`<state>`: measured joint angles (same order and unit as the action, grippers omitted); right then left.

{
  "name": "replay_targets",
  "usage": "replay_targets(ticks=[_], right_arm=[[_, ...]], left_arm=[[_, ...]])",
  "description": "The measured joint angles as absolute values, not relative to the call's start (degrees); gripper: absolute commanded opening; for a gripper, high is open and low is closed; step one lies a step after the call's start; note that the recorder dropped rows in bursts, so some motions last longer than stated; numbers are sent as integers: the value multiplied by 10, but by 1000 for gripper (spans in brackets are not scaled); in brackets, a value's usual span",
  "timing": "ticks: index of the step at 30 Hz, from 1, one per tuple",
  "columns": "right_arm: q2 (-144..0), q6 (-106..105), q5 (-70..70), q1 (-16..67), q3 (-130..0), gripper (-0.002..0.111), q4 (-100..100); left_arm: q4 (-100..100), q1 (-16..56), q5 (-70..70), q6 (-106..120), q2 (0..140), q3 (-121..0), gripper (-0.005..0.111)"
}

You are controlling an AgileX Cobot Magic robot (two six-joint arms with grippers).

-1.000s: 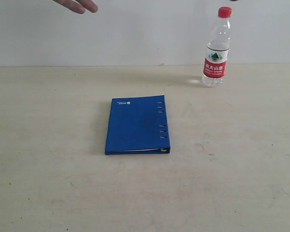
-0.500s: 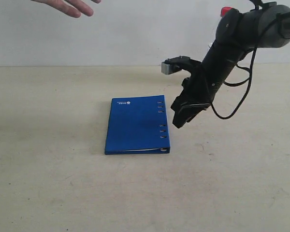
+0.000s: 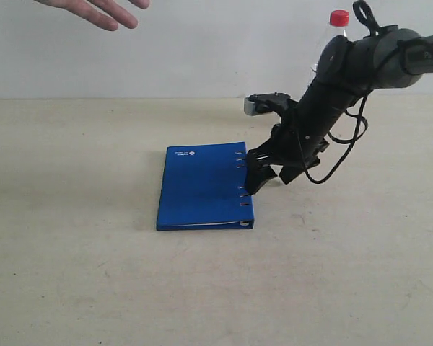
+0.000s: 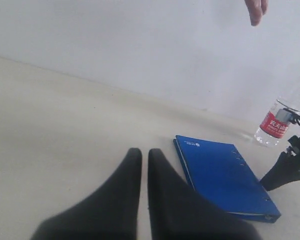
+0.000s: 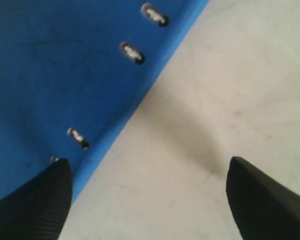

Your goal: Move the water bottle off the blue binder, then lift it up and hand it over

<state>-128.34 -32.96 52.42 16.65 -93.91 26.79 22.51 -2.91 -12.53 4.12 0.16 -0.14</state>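
The water bottle [image 4: 280, 120] stands off the blue binder [image 3: 202, 186], well beyond it on the counter [image 3: 72, 274]; lifting and handover remain. The right fingers [image 5: 35, 200] spread wide and empty astride the blue binder's holed edge; the left fingers [image 4: 125, 190] are closed, empty.

Your right gripper [image 3: 269, 180] hangs with its jaws spread: one tip is over the holed edge of the blue binder [image 3: 202, 189], the other over bare table [image 3: 94, 274]. Well behind the jaws, the water bottle [image 3: 338, 17] stands upright, mostly hidden by the arm.
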Motion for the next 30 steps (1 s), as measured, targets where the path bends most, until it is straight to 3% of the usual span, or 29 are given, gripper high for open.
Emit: replay_targets(ticks=[10, 21, 30], right_arm=[[-1286, -361, 514, 167, -952, 74, 272], [-1281, -364, 575, 167, -952, 35, 321], [-1281, -364, 563, 167, -952, 34, 322]], left_arm=[[338, -29, -21, 83, 2, -1, 4], [337, -29, -47, 122, 69, -1, 4], [316, -29, -101, 125, 69, -1, 4]])
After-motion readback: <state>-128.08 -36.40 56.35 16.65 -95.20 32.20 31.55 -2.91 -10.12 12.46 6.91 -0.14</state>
